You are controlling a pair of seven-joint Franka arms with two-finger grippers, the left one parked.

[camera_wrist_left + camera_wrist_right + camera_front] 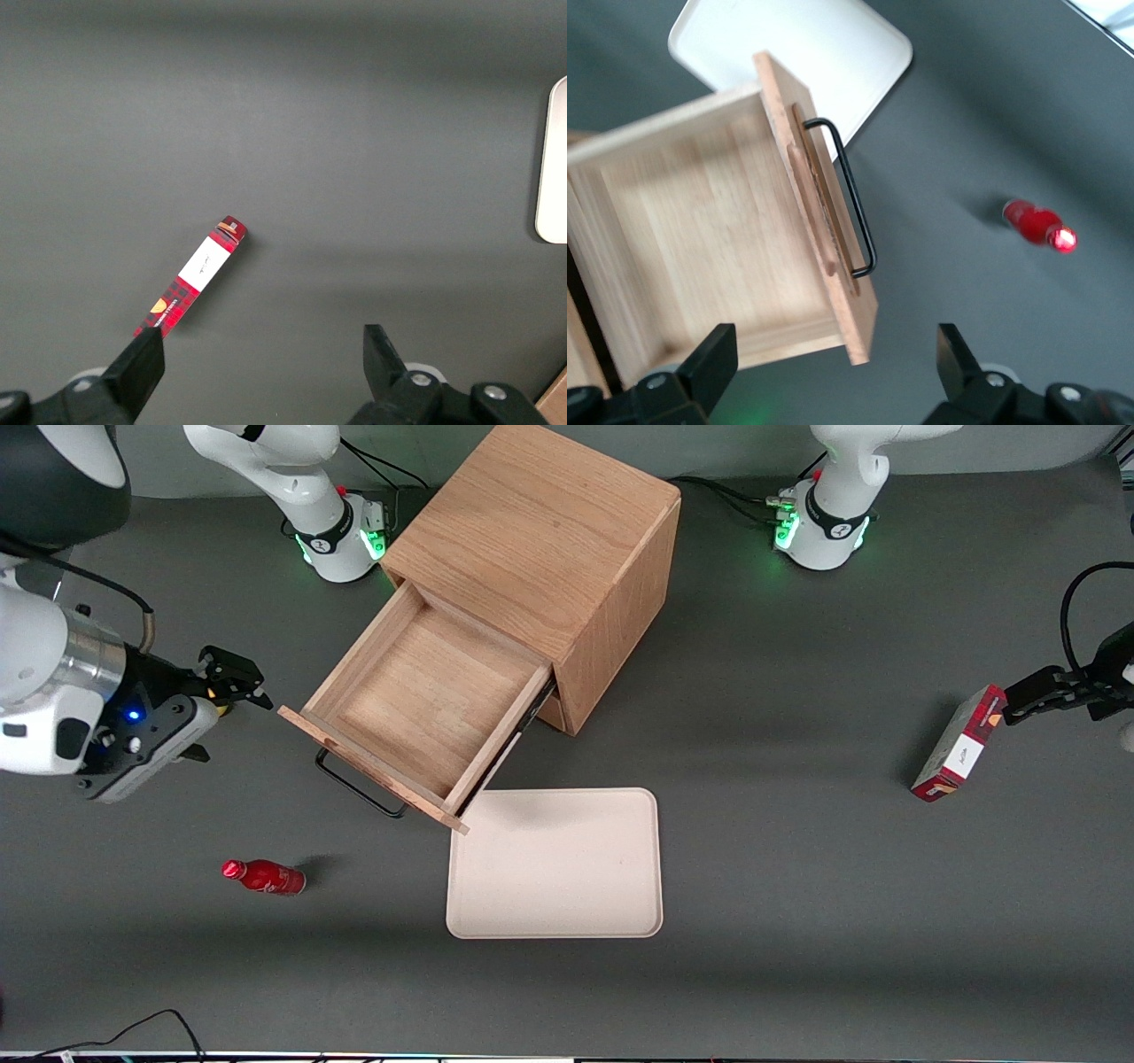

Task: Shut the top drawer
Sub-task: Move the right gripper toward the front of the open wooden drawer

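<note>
The top drawer [425,700] of the light oak cabinet [540,531] is pulled far out, and its shallow tray is empty. Its thin black wire handle [354,784] sits on the front panel, which faces the front camera at an angle. My gripper [237,682] hovers beside the drawer's front corner, toward the working arm's end of the table, apart from it. It is open and empty. In the right wrist view the drawer [700,239] and its handle [855,204] lie just ahead of the gripper [835,345]. The lower drawer is hidden under the top one.
A cream tray [555,864] lies flat in front of the drawer, close to its front corner; it also shows in the right wrist view [797,44]. A small red bottle [264,877] lies nearer the front camera than my gripper. A red box [959,744] sits toward the parked arm's end.
</note>
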